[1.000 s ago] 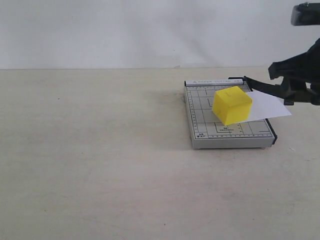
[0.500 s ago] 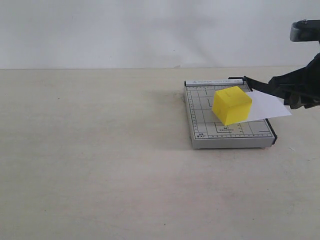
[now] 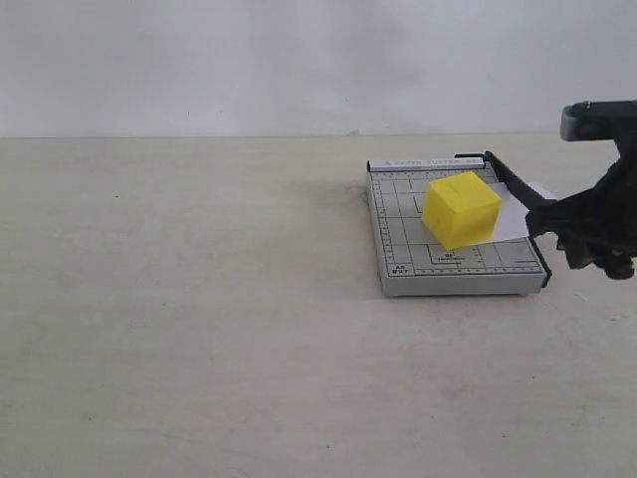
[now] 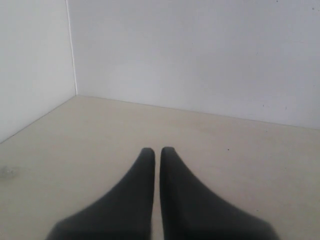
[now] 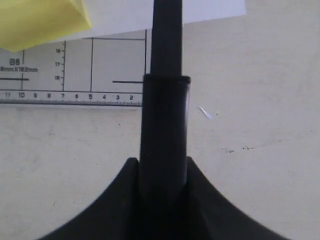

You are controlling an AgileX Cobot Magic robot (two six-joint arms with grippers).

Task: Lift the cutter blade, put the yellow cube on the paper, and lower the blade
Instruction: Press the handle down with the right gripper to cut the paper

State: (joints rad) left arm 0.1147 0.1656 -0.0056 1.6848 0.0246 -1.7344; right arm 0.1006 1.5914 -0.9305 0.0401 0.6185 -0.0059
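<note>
The yellow cube [image 3: 461, 209] sits on the white paper [image 3: 510, 225], which lies on the grey gridded cutter base [image 3: 408, 254] and sticks out past its right side. The cutter blade [image 3: 513, 181] slopes down from its far hinge to the black handle, low over the paper. My right gripper [image 3: 553, 221] is shut on that handle. In the right wrist view the handle [image 5: 165, 120] fills the gap of the right gripper [image 5: 161, 164], with the cube [image 5: 40, 20] and paper [image 5: 210, 10] beyond. My left gripper [image 4: 157, 150] is shut and holds nothing above bare table.
The beige table [image 3: 199, 299] stretches to the left of and in front of the cutter base. A white wall [image 3: 299, 60] closes the back. In the left wrist view, white walls meet in a corner [image 4: 72, 75].
My right gripper has closed on the blade handle and moved down. The blade has swung lower with it, over the paper. The cube and base have not moved.
</note>
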